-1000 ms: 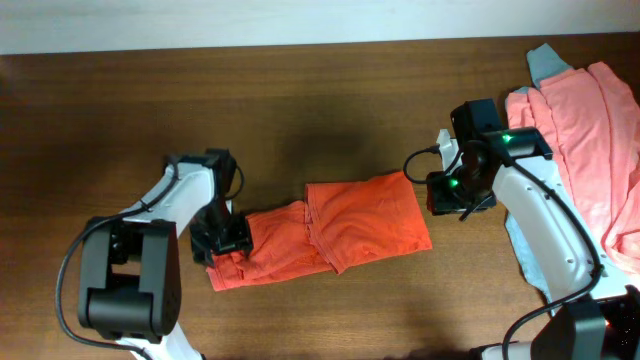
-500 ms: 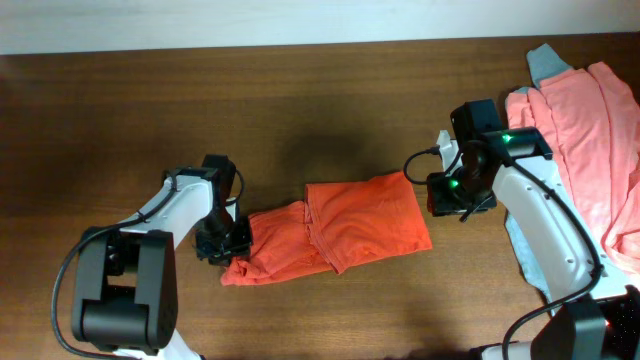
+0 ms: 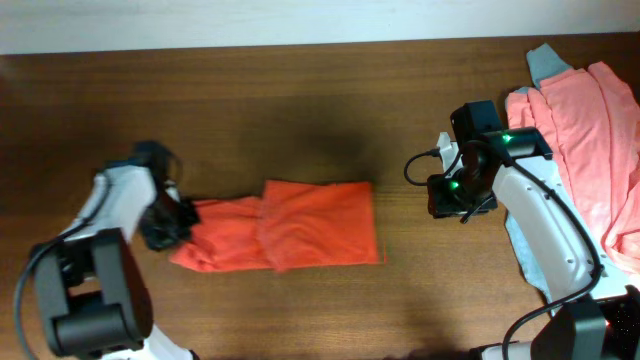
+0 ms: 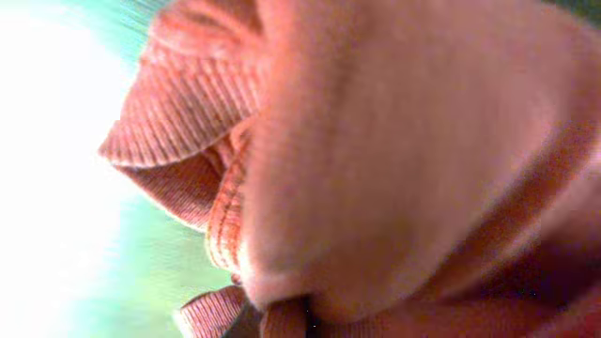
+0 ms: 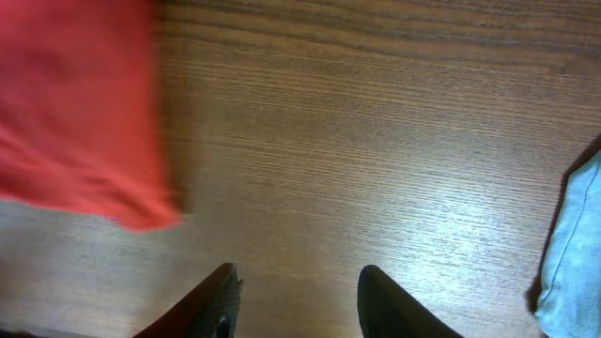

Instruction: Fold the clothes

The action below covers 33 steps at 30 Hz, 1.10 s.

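The orange-red T-shirt (image 3: pixel 300 235) lies loosely folded in a long band across the middle of the table. My left gripper (image 3: pixel 172 225) is at its left end, shut on bunched fabric there. The left wrist view is filled with that orange-red cloth (image 4: pixel 394 141) and a ribbed collar edge (image 4: pixel 178 103); the fingers are hidden by it. My right gripper (image 3: pixel 452 197) hovers to the right of the shirt, apart from it. In the right wrist view my right gripper (image 5: pixel 296 272) is open over bare wood, with the shirt's right edge (image 5: pixel 75 113) at the upper left.
A salmon-pink shirt (image 3: pixel 590 140) is heaped at the table's right edge, with grey-teal cloth (image 3: pixel 545 62) under it. A piece of that grey-teal cloth (image 5: pixel 573 244) shows beside the right gripper. The dark wooden table (image 3: pixel 300 110) ends at a white wall behind.
My left gripper has shut on the shirt's left end and moved left, dragging the whole shirt leftward and stretching it flatter. The right arm has not moved.
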Each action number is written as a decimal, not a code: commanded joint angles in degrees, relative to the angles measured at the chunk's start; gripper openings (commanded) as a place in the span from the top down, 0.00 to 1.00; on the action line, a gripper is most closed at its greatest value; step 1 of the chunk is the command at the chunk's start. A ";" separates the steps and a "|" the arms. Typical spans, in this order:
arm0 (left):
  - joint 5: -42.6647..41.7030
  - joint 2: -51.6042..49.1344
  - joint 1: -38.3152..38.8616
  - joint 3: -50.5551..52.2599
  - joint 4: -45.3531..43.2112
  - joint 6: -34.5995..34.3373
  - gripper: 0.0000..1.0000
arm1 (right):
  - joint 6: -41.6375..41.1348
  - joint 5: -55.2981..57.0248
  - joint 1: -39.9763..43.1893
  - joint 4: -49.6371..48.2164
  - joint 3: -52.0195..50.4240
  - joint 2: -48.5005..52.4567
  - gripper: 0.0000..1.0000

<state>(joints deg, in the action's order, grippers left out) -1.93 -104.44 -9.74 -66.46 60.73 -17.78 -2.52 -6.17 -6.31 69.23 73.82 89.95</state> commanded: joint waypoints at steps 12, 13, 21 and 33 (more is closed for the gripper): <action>-2.99 3.48 0.87 -28.11 24.02 5.68 0.99 | 0.39 0.85 0.33 0.22 0.48 -0.24 0.54; -3.02 3.48 2.54 -28.68 24.65 5.66 0.99 | 0.39 0.85 0.33 0.22 0.50 -0.24 0.54; -2.80 3.19 18.93 -28.85 25.49 2.73 0.98 | 0.39 0.83 0.33 0.48 0.50 -0.24 0.54; -2.84 -3.50 35.19 -28.83 22.95 -2.43 0.96 | 0.37 0.61 0.33 1.09 0.50 -0.24 0.54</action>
<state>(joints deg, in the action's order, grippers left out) -4.10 -104.62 23.51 -94.41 84.12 -18.26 -2.55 -6.20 -6.31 70.15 73.82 89.95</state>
